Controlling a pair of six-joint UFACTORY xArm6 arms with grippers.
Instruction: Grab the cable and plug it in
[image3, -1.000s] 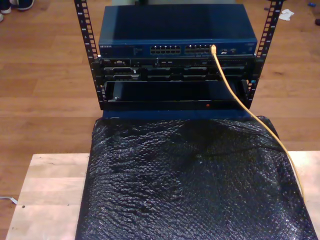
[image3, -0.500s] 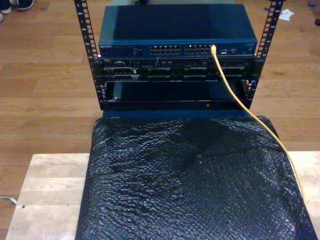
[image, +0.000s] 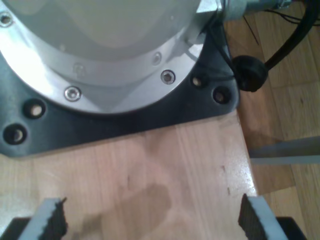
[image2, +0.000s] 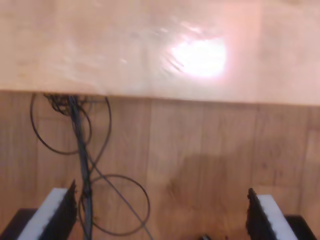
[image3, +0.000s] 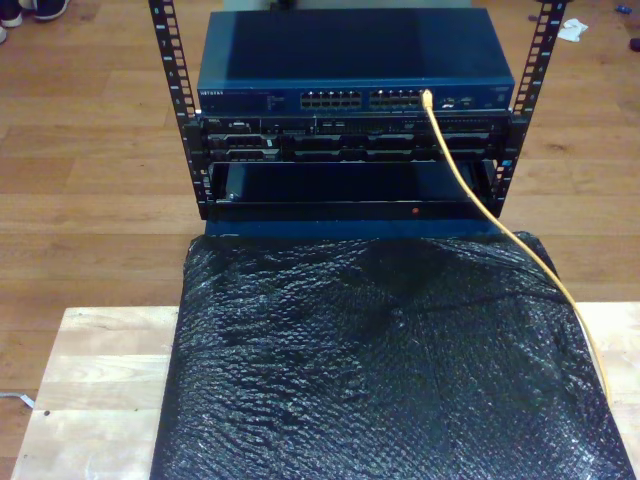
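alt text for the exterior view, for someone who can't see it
A yellow network cable is plugged into a port on the blue network switch atop a black rack, then trails toward the exterior view's right over a black textured sheet covering a light wooden table.

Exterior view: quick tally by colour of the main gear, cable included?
Yellow-orange: 1, the cable, one end in a port on the switch.
Blue: 1, the network switch on top of the rack.
Black: 3, the two rack units below the switch and the textured cover on the table.
Light wood: 1, the table.
Total: 6
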